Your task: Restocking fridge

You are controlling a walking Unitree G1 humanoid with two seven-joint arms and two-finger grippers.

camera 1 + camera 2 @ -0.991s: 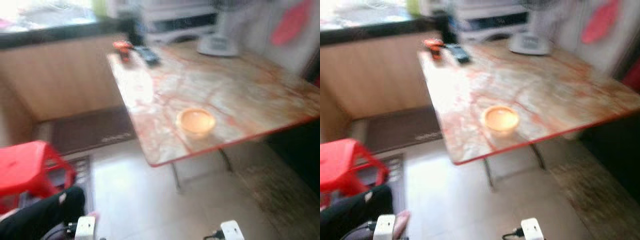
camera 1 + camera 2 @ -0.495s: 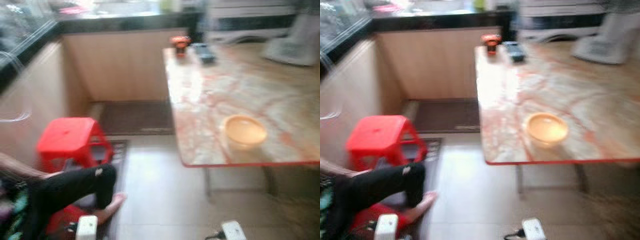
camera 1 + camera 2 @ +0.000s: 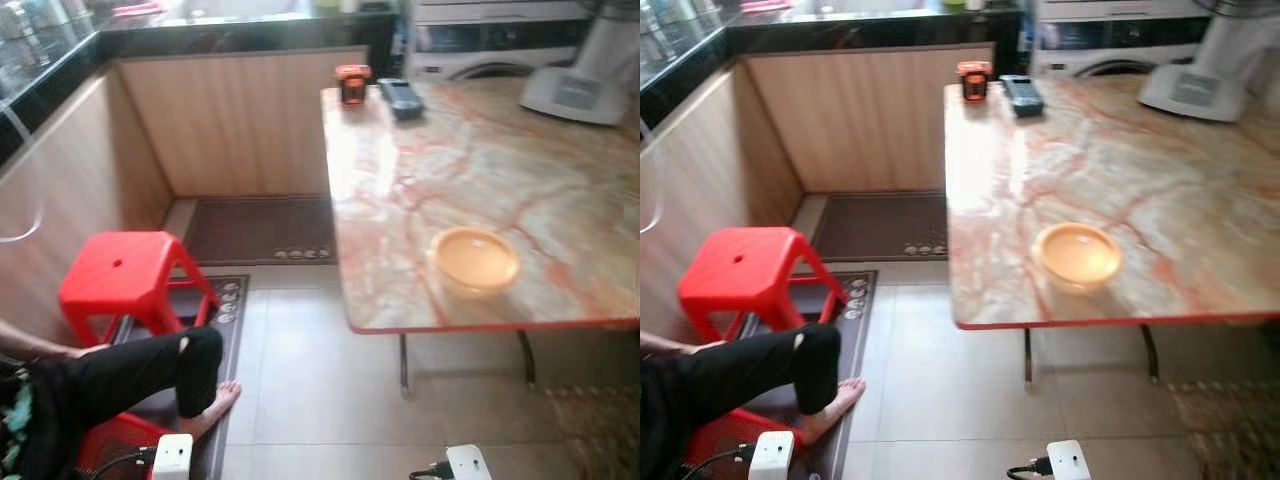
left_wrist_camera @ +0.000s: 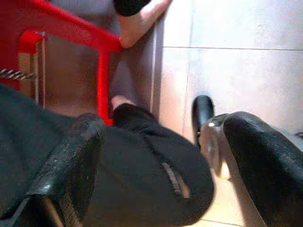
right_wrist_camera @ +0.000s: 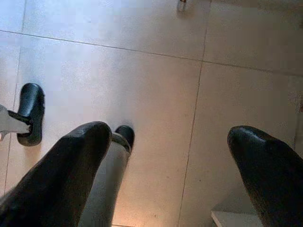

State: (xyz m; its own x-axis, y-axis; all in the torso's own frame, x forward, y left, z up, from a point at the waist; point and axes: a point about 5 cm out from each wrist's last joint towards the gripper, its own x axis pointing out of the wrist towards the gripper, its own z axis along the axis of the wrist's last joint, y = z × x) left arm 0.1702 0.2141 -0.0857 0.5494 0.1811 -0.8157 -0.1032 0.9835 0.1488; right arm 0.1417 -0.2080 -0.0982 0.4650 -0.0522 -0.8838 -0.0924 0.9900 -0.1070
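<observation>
**Transit phase: no item in hand, fridge not located**

Both arms hang at my sides. My left claw (image 4: 156,156) points down at the floor (image 5: 156,94) with its fingers spread and nothing between them; beyond it lie a red stool (image 3: 128,272) frame and a person's bare foot (image 4: 139,21). My right claw (image 5: 170,161) is likewise released, fingers wide apart, over bare tile.

Ahead stands a marble-patterned table (image 3: 480,150). On it sit an orange bowl (image 3: 474,261) near the front edge, a small orange-lidded jar (image 3: 352,83) and a dark remote-like object (image 3: 401,97) just beside it at the far corner, and a white appliance base (image 3: 575,95) at the far right. A person sits low at my left — one leg (image 3: 140,365) stretched toward a floor mat (image 3: 258,230).

Judgement: this is the approach step. Nothing is collected, and I cannot identify any stock item for the fridge. The next move calls for locating the goods, then closing in squarely, keeping clear of the person's foot.
</observation>
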